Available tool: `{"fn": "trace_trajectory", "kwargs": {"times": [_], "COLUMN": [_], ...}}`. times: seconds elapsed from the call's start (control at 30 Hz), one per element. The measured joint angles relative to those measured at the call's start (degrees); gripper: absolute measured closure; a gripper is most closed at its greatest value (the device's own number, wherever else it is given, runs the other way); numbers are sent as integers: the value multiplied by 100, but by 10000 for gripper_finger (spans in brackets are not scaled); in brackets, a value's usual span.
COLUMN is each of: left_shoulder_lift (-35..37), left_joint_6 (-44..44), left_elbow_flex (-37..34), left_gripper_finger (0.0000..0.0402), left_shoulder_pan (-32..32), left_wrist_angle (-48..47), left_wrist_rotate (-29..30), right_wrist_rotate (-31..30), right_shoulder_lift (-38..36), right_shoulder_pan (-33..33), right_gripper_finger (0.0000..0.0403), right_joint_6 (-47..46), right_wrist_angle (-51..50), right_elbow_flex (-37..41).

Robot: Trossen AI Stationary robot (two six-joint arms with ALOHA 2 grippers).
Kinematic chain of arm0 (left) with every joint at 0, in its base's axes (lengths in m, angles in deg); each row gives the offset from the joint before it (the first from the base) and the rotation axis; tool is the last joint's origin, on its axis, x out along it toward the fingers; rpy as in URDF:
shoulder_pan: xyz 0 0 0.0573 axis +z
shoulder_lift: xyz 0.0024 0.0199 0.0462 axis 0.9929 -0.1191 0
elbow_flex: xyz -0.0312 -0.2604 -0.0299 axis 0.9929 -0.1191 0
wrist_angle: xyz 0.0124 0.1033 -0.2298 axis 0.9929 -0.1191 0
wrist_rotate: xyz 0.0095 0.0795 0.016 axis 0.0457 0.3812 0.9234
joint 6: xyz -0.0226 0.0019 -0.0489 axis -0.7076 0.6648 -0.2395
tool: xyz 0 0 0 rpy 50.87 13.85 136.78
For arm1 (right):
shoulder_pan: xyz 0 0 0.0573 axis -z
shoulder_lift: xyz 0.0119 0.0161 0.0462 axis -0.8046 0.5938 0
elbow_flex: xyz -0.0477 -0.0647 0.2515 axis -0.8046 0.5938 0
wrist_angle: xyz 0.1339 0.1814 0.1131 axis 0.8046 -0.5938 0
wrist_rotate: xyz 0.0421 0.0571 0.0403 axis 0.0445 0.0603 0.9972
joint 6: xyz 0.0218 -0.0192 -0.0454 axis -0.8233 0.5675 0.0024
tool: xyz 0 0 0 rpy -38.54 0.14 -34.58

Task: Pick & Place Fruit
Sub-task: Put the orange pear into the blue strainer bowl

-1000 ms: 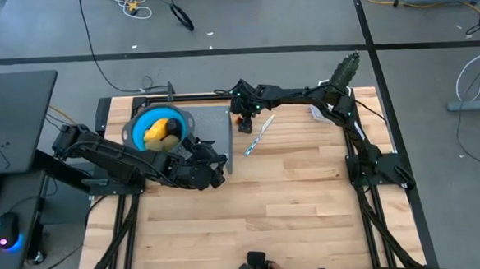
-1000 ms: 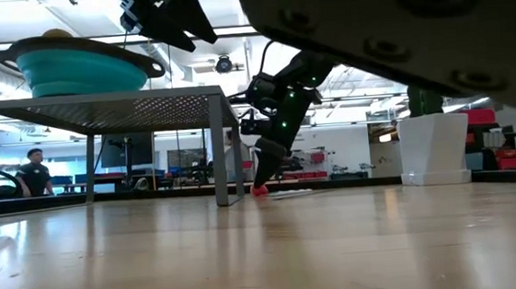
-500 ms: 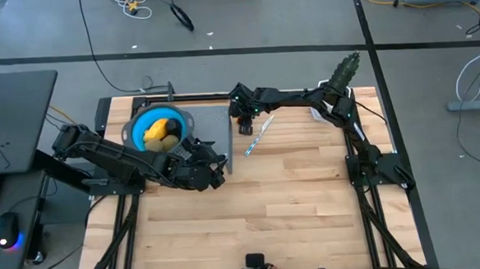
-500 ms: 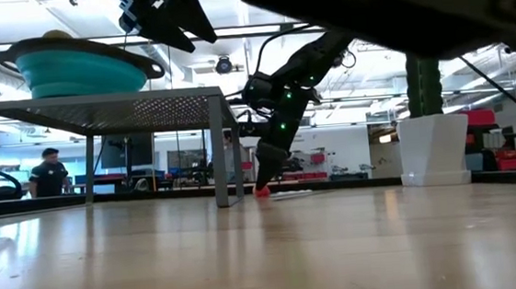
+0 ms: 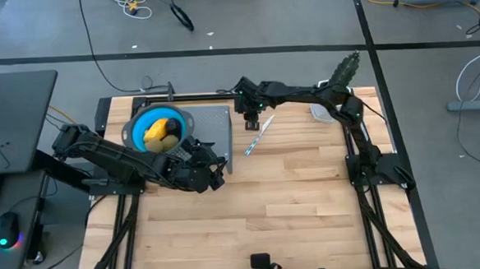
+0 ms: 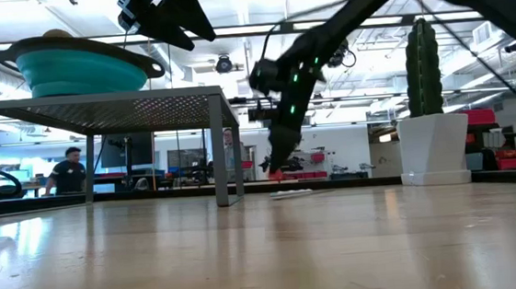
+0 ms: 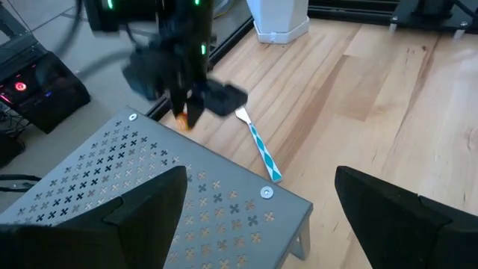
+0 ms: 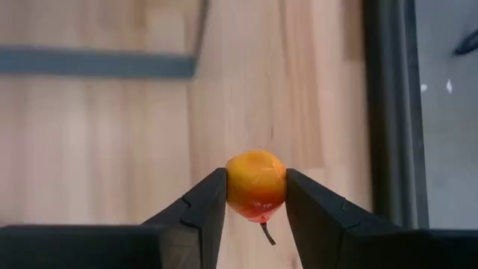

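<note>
Pinching a small orange fruit [image 8: 256, 184] with a stem, the right hand [image 8: 255, 196] sits lifted off the counter [image 5: 293, 198] around 12 o'clock, by the perforated metal stand [image 5: 215, 132]. Left hand [image 7: 258, 209] waits wide open near 9 o'clock. Bowl [image 5: 145, 123] fruits are half hidden; yellowish lumps and a dark one show.

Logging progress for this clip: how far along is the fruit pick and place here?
Done: yellow and green fruits already sit in the blue bowl. In hand: the right gripper has its jaws shut on a small orange fruit above the table. Left: carrying it to the bowl. The left gripper waits, jaws open.
</note>
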Motion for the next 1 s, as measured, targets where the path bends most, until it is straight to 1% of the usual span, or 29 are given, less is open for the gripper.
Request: {"fn": "trace_trajectory", "kwargs": {"times": [0.13, 0.23, 0.33, 0.37, 0.43, 0.57, 0.6, 0.67, 0.73, 0.8, 0.83, 0.9, 1.0], "left_shoulder_lift": [0, 0, 60, 88, 164, 351, 385, 433, 487, 537, 546, 544, 499], "left_joint_6": [50, 177, 327, 382, 448, 521, 587, 734, 790, 776, 744, 730, 1136], "left_elbow_flex": [0, 0, -2, -2, -2, -2, -2, -2, -2, -2, -2, -2, -44], "left_gripper_finger": [52, 52, 52, 52, 52, 52, 52, 52, 52, 52, 52, 52, 52], "left_shoulder_pan": [-4, -21, -85, -109, -195, -443, -530, -688, -845, -937, -970, -990, -976], "left_wrist_angle": [4, 10, 37, 74, 69, 51, 44, 66, 67, 74, 62, 17, 59], "left_wrist_rotate": [175, 359, 645, 770, 1069, 1692, 1802, 2114, 2450, 2644, 2671, 2658, 2571], "right_wrist_rotate": [255, 285, 283, 379, 742, 2033, 2271, 2508, 2558, 2553, 2575, 2829, 3462], "right_shoulder_lift": [-480, -900, -1355, -1494, -1745, -2087, -2119, -2126, -2116, -2054, -2036, -2027, -2043], "right_shoulder_pan": [-21, -37, -50, -50, -66, -158, -198, -302, -433, -597, -680, -830, -983], "right_gripper_finger": [265, 265, 265, 265, 265, 265, 265, 265, 265, 265, 265, 265, 265], "right_joint_6": [-119, -234, -335, -375, -513, -816, -920, -1247, -1474, -1474, -1435, -1369, -1429], "right_wrist_angle": [-210, -297, -247, -207, 38, 527, 656, 1164, 1470, 1617, 1541, 1481, 1522], "right_elbow_flex": [0, 0, -4, -4, -4, -15, -15, -15, -15, -17, -11, -2, -4]}}
